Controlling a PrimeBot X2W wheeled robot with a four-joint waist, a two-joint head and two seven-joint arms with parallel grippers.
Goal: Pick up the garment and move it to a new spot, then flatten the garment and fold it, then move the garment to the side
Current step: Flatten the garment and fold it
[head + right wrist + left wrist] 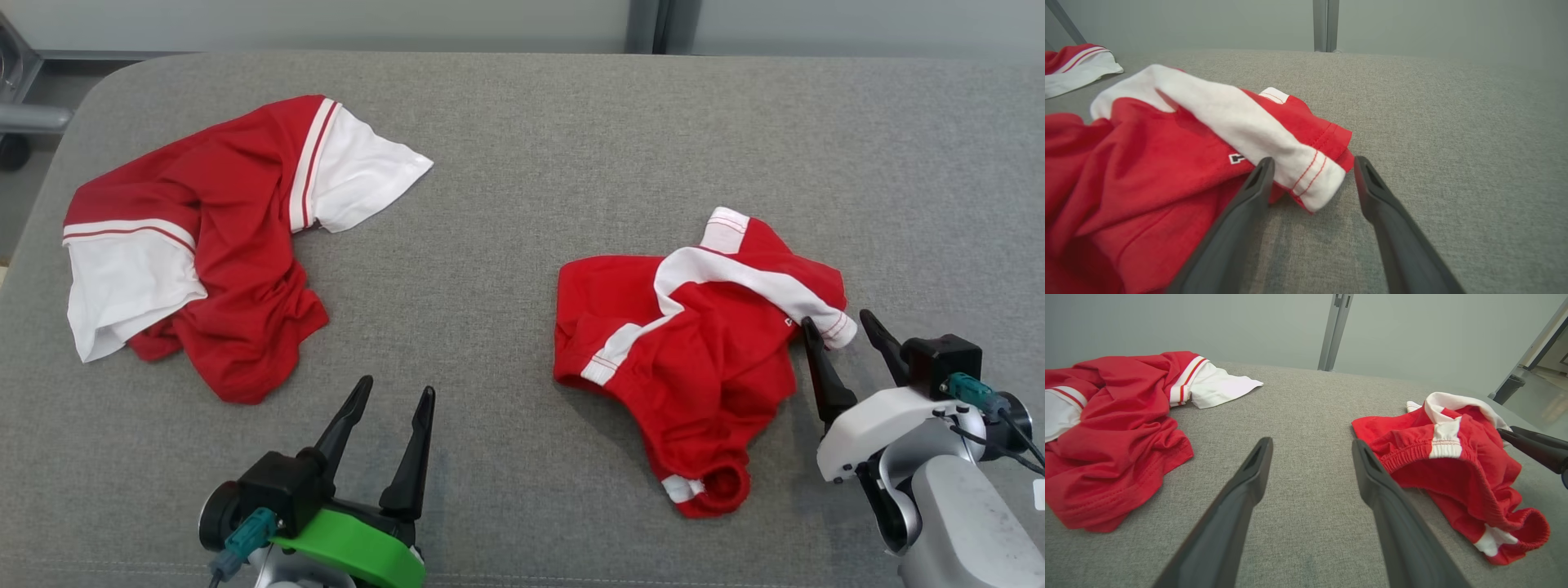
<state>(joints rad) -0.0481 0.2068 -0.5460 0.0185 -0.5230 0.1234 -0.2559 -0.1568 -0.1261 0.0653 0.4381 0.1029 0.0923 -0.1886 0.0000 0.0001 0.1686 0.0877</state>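
A crumpled red garment (pixel 694 343) with white stripes lies on the right half of the grey cushion; its elastic hem faces the left wrist view (pixel 1453 465). My right gripper (pixel 838 320) is open at its right edge, and a white cuff (pixel 1306 179) sits between the two fingers, low over the fabric. A second red and white garment (pixel 212 245) lies bunched at the left (pixel 1114 437). My left gripper (pixel 397 385) is open near the front edge, between the two garments, over bare cushion (pixel 1312 442).
The grey padded surface (pixel 571 147) has a rounded back left corner. Behind it run a pale wall and a metal post (pixel 1335 330). A grey metal frame (pixel 24 114) stands past the left edge. One dark finger of the right gripper (pixel 1531 447) shows in the left wrist view.
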